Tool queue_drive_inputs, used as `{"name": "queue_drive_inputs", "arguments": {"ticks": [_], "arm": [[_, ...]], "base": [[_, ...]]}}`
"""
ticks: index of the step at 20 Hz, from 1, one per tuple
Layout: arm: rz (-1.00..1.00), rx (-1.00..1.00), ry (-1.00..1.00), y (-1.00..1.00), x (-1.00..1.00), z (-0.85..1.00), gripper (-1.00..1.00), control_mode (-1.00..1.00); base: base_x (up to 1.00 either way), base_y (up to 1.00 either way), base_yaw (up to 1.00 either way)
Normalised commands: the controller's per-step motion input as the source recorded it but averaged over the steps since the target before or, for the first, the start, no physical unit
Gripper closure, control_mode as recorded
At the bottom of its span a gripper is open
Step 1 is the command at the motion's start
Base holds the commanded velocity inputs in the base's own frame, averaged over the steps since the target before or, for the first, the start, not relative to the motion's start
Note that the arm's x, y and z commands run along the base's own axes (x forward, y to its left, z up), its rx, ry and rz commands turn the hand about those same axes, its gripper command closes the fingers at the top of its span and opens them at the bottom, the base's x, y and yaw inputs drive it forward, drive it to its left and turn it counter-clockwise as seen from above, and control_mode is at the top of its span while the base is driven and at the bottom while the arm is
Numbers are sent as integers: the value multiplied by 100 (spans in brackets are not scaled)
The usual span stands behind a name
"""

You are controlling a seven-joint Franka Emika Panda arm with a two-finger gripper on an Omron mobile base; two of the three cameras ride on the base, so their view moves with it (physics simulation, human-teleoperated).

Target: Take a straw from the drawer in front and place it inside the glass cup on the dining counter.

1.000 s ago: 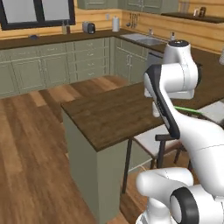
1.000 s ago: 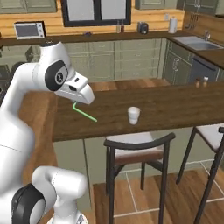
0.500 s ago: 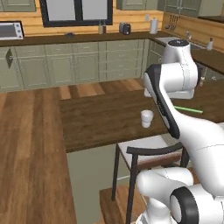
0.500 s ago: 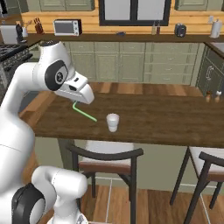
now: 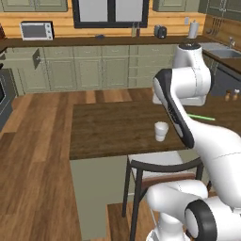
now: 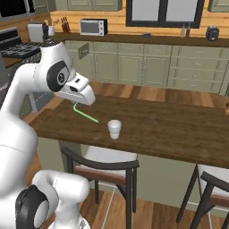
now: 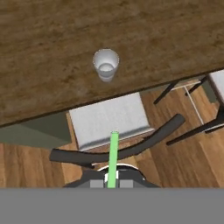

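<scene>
since a second ago your base has swung round to face the counter [image 6: 179, 134], so with the gripper [image 7: 113, 183] clamped on the straw [image 6: 85, 113], centre over the cup [image 7: 106, 64] before lowering.

Sage-green panelled wall cabinets [image 5: 89, 70] along back wall under dark worktop. Light wood plank backsplash [image 6: 147, 24] above. Dark-framed window [image 5: 110, 10] in centre. White microwave [image 5: 36, 31] on worktop at left. Brown wood-plank floor [image 5: 33, 150]. Dark-framed chair with pale seat [image 6: 105, 163] tucked against near side. Even, soft light.
</scene>
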Motion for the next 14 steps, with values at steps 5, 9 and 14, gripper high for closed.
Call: {"name": "queue_drive_inputs", "arguments": {"ticks": [5, 9, 14], "arm": [[17, 34, 2, -13, 22, 33, 100, -100], [13, 59, 0, -38, 0, 25, 100, -100], [12, 64, 0, -35, 1, 5, 100, -100]], "base": [[0, 0, 0], [0, 0, 0], [0, 0, 0]]}}
